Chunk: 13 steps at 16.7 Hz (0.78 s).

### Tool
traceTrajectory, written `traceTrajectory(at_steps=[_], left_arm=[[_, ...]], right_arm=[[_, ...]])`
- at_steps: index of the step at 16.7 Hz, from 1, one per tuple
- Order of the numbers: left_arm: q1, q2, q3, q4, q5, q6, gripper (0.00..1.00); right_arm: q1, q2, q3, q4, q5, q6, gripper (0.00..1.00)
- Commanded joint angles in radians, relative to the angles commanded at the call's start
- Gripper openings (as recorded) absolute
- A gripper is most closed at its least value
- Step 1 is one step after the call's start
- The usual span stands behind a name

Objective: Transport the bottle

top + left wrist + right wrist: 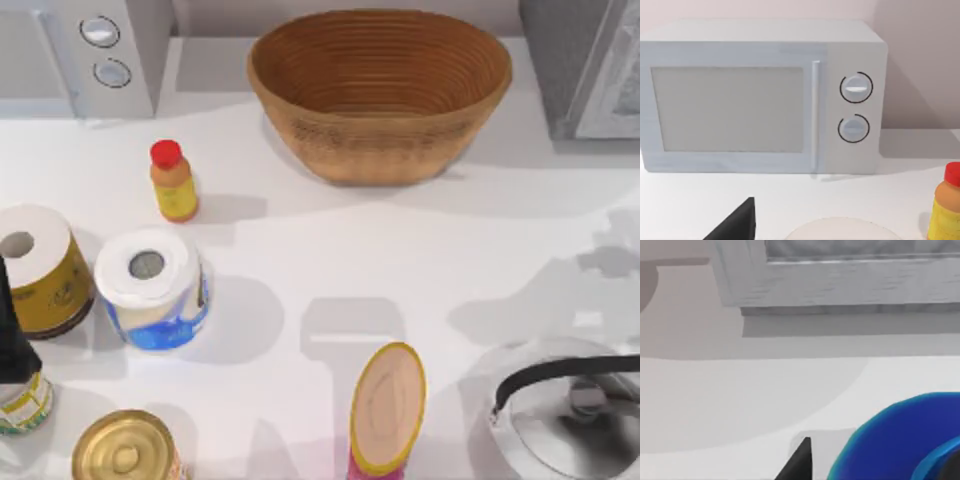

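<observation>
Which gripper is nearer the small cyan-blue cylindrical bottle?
Right. The right gripper sits close beside the cyan-blue bottle; the left gripper faces the white microwave, near the yellow-orange red-capped bottle at the table's left.

The bottle is cut off by the right wrist view's edge.

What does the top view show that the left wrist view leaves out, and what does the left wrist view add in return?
The top view adds the woven basket, the kettle and the gold-lidded can. The left wrist view adds the front of the microwave, with its door window and upright handle. Both share the microwave's two dials and the red-capped yellow bottle standing on the white table.
</observation>
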Motion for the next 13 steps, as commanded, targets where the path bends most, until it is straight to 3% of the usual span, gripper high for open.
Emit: traceTrajectory(at_steps=[7, 13], left_arm=[[0.0, 0.0, 0.0, 0.0, 0.0, 0.0, 1.0], [0.0, 0.0, 0.0, 0.0, 0.0, 0.0, 1.0]], right_arm=[[-0.007, 0.008, -0.004, 0.012, 0.002, 0.01, 0.0], [-0.001, 0.226, 0.051, 0.156, 0.016, 0.019, 0.0]])
